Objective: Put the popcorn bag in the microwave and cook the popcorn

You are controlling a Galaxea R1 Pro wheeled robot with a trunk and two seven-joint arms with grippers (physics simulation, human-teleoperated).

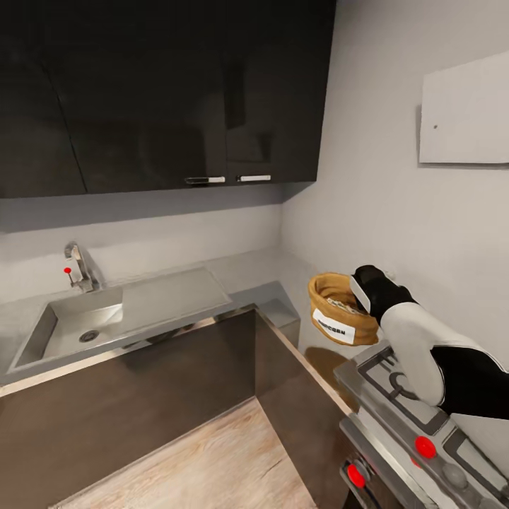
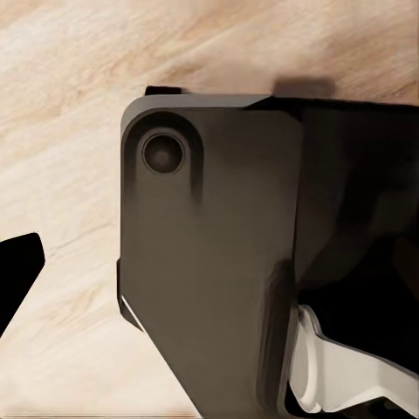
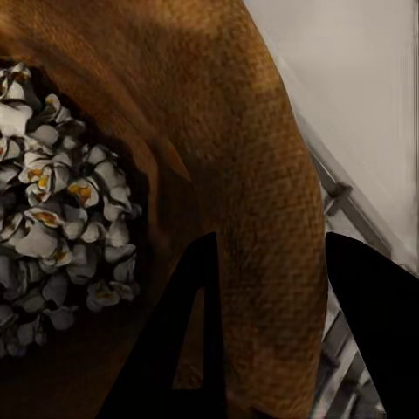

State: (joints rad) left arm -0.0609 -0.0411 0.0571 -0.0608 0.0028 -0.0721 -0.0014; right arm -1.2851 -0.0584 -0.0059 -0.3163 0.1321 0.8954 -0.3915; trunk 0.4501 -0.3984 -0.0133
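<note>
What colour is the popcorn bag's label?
White with dark lettering, on the tan-brown popcorn bag; the head view shows it best.

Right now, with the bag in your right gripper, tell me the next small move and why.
Probably lift the popcorn bag a little and keep it level. The right gripper pinches only its rolled rim, one finger inside, one outside, and the bag hangs open-topped with popcorn showing, over the countertop beside the gas hob.

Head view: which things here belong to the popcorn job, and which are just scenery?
Job:
- popcorn bag, held above the countertop, rim clamped between the fingers
- right pincer, gripping that rim
- popcorn inside the bag

Scenery:
- sink and faucet
- gas hob with red knobs
- upper cabinets
- wall panel
- wood floor
</note>
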